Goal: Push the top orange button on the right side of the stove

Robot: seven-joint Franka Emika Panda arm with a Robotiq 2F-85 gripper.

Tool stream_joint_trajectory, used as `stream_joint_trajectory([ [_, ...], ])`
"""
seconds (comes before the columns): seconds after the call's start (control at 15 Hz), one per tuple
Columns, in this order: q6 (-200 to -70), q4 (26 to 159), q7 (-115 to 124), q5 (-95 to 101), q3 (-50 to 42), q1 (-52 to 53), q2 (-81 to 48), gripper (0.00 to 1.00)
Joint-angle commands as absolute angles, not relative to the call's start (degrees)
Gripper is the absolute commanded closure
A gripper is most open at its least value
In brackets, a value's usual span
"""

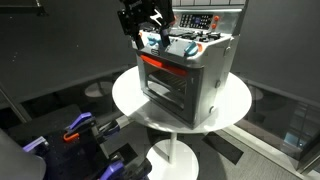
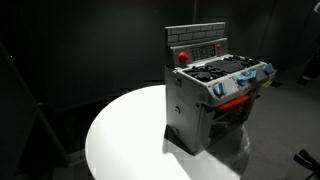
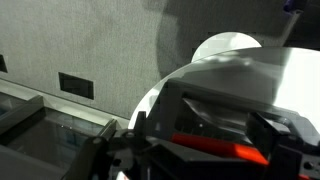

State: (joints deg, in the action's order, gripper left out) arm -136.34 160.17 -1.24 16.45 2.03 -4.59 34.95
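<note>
The silver-grey toy stove [image 1: 190,75] stands on a round white table [image 1: 130,95], also in the other exterior view [image 2: 215,95]. It has a glass oven door, a red-orange band [image 1: 160,66] above it and an upright back panel [image 2: 197,40]. A red round button [image 2: 182,57] sits at one end of the panel; small orange spots [image 1: 211,38] show near the other end. My gripper [image 1: 143,25] hangs in front of the stove, apart from it, fingers spread and empty. In the wrist view my gripper [image 3: 200,132] frames the stove's door and band [image 3: 215,148].
The table's [image 2: 120,140] rim lies close around the stove. A blue and black clamp on my mount shows beside the table's pedestal. The room around is dark, with a grey wall and a dark rectangular patch on the floor.
</note>
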Motion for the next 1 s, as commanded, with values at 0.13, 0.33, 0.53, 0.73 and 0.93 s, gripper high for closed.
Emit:
stream_joint_trajectory([
  [0.13, -138.93, 156.62, -0.51, 16.65, 2.57, -4.13, 34.83, 0.00],
  [0.33, -141.44, 153.89, 0.00, 16.82, 2.76, -4.82, 33.17, 0.00],
  [0.53, -144.67, 150.92, 0.94, 17.67, 3.14, -6.03, 31.01, 0.00],
  [0.73, -148.25, 147.77, 1.89, 18.42, 3.52, -7.74, 27.97, 0.00],
  [0.93, -151.07, 144.09, 2.53, 18.87, 3.84, -9.61, 23.76, 0.00],
])
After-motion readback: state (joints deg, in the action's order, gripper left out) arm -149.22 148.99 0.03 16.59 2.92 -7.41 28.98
